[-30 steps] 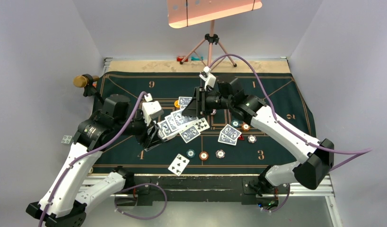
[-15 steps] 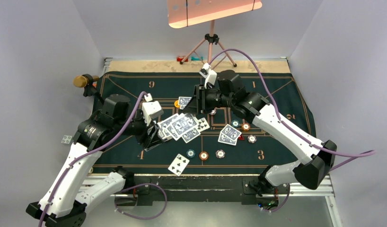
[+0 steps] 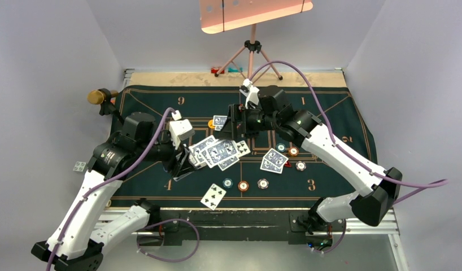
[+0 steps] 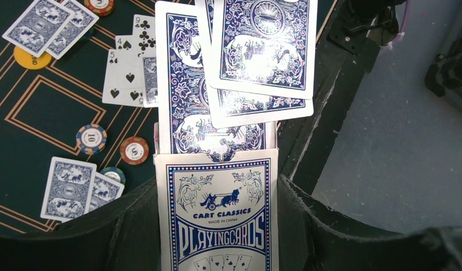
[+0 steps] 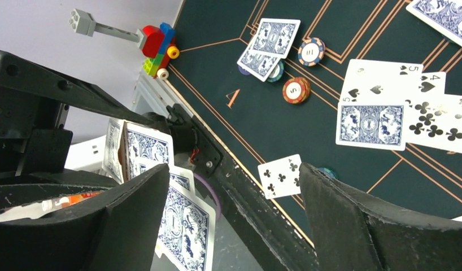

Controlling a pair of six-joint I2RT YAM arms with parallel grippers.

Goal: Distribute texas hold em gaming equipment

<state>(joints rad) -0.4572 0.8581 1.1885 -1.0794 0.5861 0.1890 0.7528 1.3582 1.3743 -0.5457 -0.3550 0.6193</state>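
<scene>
Two robot arms meet over a dark green felt mat [image 3: 330, 113] laid out for Texas hold 'em. The left gripper [image 3: 181, 161] is clamped on a blue-and-white card box [image 4: 217, 214] printed "Cart Classics Playing Cards", with one finger pressed to each long side. A fan of blue-backed cards [image 4: 240, 62] spills from the box's open mouth, out over the middle of the mat. The right gripper [image 5: 234, 175] hangs just past the far end of that fan, its jaws spread wide with nothing between them. Beside the fan, and partly hidden by it, face-up cards [image 4: 130, 70] lie on the felt, among them the five of spades and the nine of clubs. A single face-up clubs card [image 3: 213, 196] rests close to the mat's near edge. Right of centre, a pair of face-down cards [image 3: 274, 160] sits among a teal chip [image 3: 280, 148], an orange-brown chip [image 3: 293, 151] and a white chip [image 3: 300, 165]. A row of three more chips [image 3: 243, 185] runs between the clubs card and that pair. A second face-down pair [image 3: 220, 121] lies toward the far side, with an orange-yellow disc [image 3: 210, 123] at its left edge. A small toy of coloured bricks [image 5: 158, 48] stands just off the mat's edge in the right wrist view.
</scene>
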